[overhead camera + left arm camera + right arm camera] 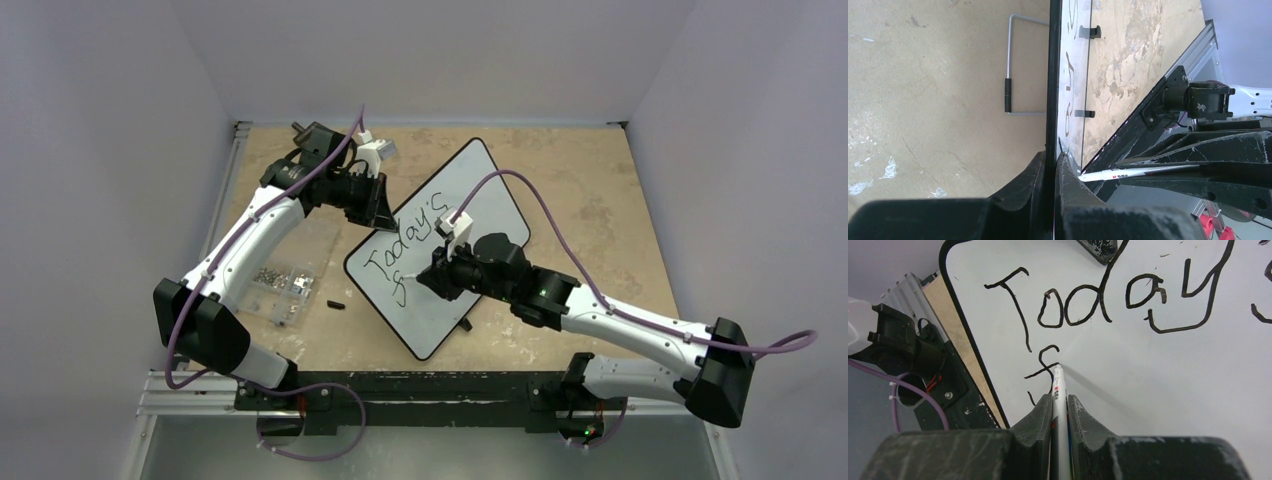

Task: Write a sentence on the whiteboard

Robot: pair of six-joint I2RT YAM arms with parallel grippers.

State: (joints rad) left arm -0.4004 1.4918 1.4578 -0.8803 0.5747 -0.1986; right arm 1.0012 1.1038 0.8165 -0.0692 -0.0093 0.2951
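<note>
A large white whiteboard with a thin black rim and rounded corners sits in the middle of the tan, mottled wooden worktop. It is turned diagonally, with one corner toward the far wall and one toward the arm bases. It does not lie flat but is propped up.

On it is the sentence, black handwritten marker lettering in thin strokes that runs slanted along the board. The first line reads "Today's". Its letters are loose and uneven: the "T" has a long tilted stem, and the "y" has a wide tail that curls back under the "a". Under the "T", the second line has only one letter, a small "f" with a crossbar.

The right pincer is pinching a slim white marker with red and black print on the barrel. The tip of the marker rests at the right end of the crossbar of the "f".

The left pincer is pressed together on the black rim of the whiteboard at its far-left edge, with one finger on each face. In the left wrist view the board is seen edge-on. Two small black feet show on its other rim, and a grey wire bracket with a black sleeve shows on its back side.

Left of the board stands a clear plastic box with small metal parts. A small black piece lies between the box and the board, apart from both.
</note>
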